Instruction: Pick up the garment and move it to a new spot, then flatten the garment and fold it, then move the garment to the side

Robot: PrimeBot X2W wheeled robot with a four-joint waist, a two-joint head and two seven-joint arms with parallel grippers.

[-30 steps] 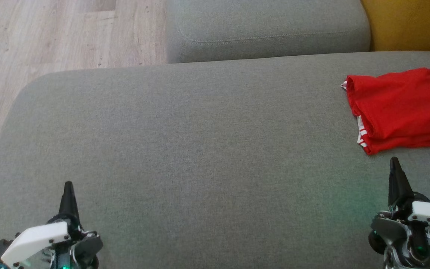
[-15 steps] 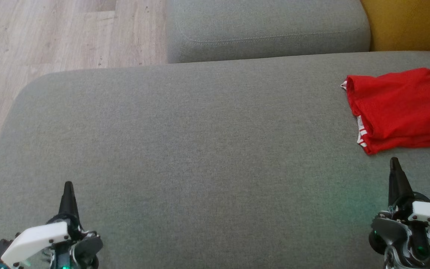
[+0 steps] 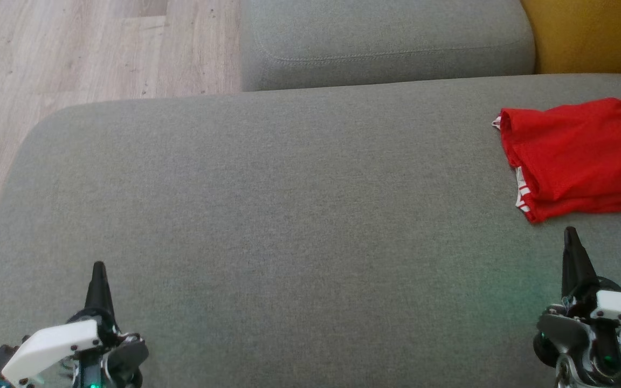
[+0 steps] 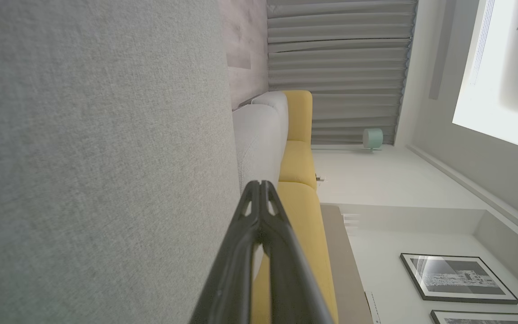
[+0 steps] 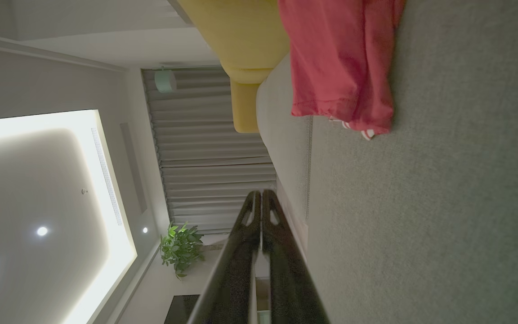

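Grippers low and close to the camera, both hovering over the grey seat cushion (image 3: 289, 215). At the lower left, the left gripper (image 3: 98, 267) has its white housing tilted and its two dark fingers pressed together into a single spike pointing away from the robot, with nothing between them. Across at the lower right, the right gripper (image 3: 570, 231) takes the same pose, fingers closed tip to tip and empty, and sits a little further forward than its partner. Just past that tip, near but not touching, lies the red garment (image 3: 574, 156). It is a rumpled, layered shape on the cushion's far right, with a white-striped band peeking out along its left edge. Beyond it sits a second grey cushion (image 3: 386, 43), with a yellow cushion (image 3: 591, 32) to the right and pale wood floor (image 3: 73, 48) to the left.
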